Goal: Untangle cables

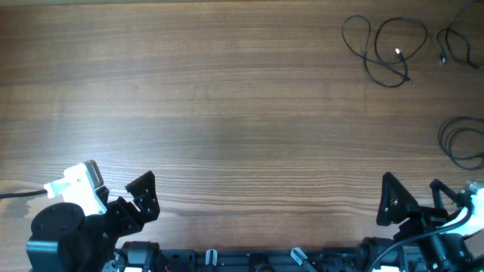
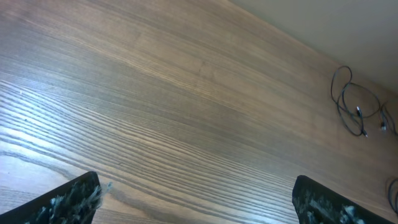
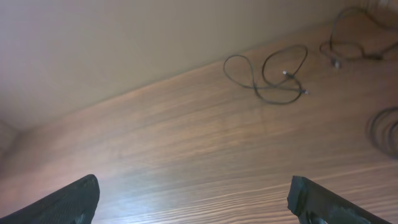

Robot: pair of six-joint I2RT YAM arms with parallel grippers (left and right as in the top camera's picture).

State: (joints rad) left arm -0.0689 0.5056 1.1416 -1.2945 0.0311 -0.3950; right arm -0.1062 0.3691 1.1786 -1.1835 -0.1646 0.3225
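Observation:
Three thin dark cables lie apart at the table's far right. A looped cable (image 1: 384,50) with a bright plug end lies near the back. A second cable (image 1: 458,42) lies at the back right edge. A coiled cable (image 1: 463,143) lies at the right edge, partly cut off. The looped cable also shows in the left wrist view (image 2: 352,102) and the right wrist view (image 3: 268,71), where the second cable (image 3: 349,38) and the coil (image 3: 385,130) show too. My left gripper (image 1: 125,198) (image 2: 196,200) is open and empty at the front left. My right gripper (image 1: 414,196) (image 3: 193,200) is open and empty at the front right, in front of the coil.
The wooden table (image 1: 227,113) fills the view. The arm bases and their thick black cables (image 1: 249,261) line the front edge. A light wall (image 3: 124,37) rises behind the table's back edge.

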